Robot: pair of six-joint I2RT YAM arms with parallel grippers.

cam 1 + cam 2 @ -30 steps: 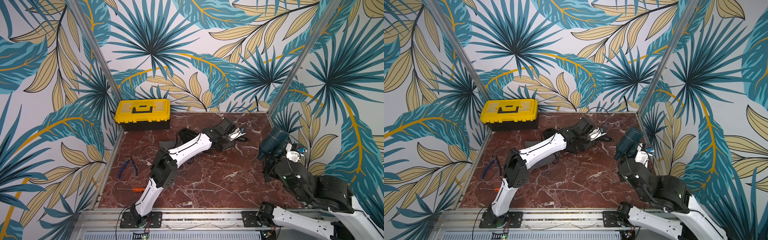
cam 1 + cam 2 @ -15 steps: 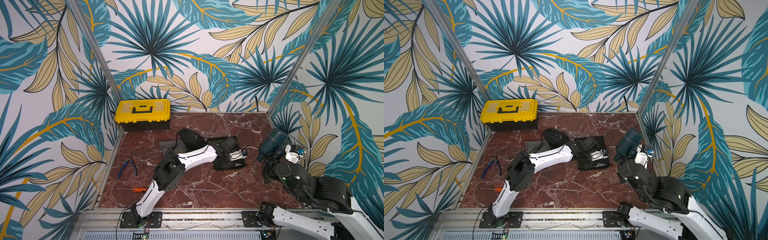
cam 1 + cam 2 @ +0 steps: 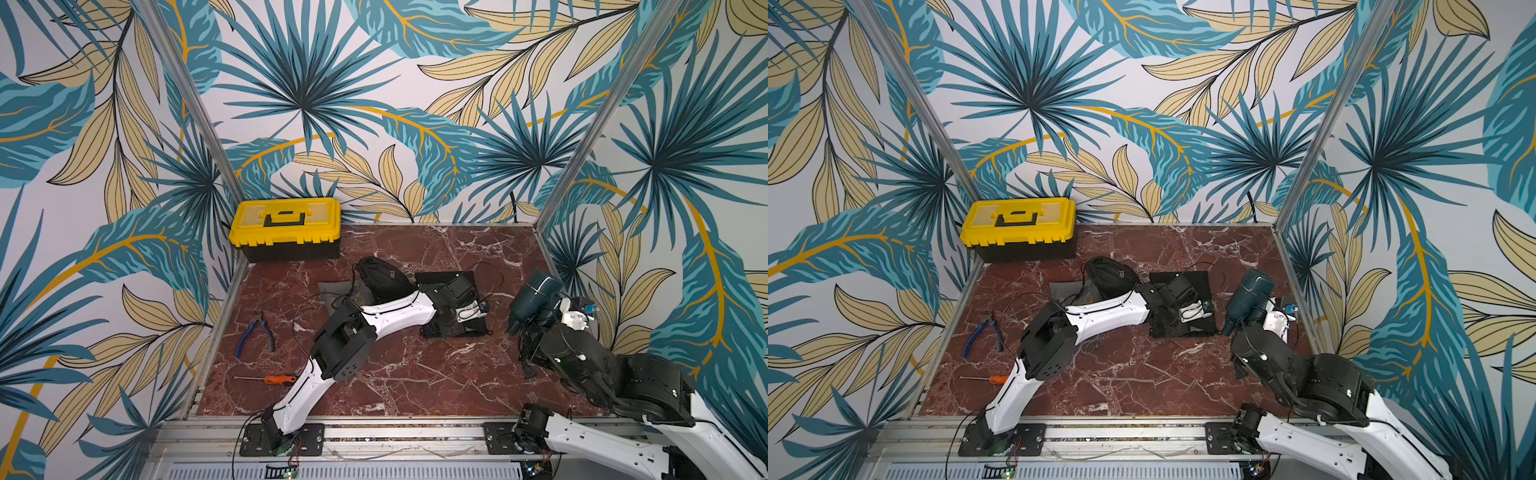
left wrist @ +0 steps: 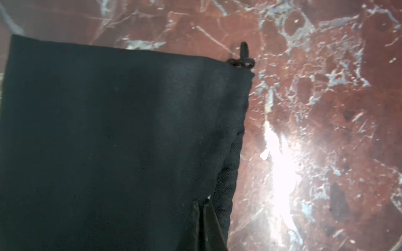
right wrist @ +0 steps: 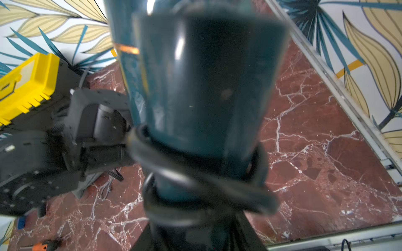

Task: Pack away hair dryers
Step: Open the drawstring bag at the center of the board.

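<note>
Marble tabletop, teal hair dryer in right tool

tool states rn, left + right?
Left tool: closed, pinching the edge of the black pouch.
Right tool: closed on the teal hair dryer.

Dark teal hair dryer; black pouch; yellow toolbox; red-brown, white-veined marble tabletop

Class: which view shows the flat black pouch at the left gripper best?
The left wrist view: the black pouch fills much of it, edge and drawstring knot clear. In both top views the left arm covers most of it. In the right wrist view the hair dryer and arm nearly block it.
</note>
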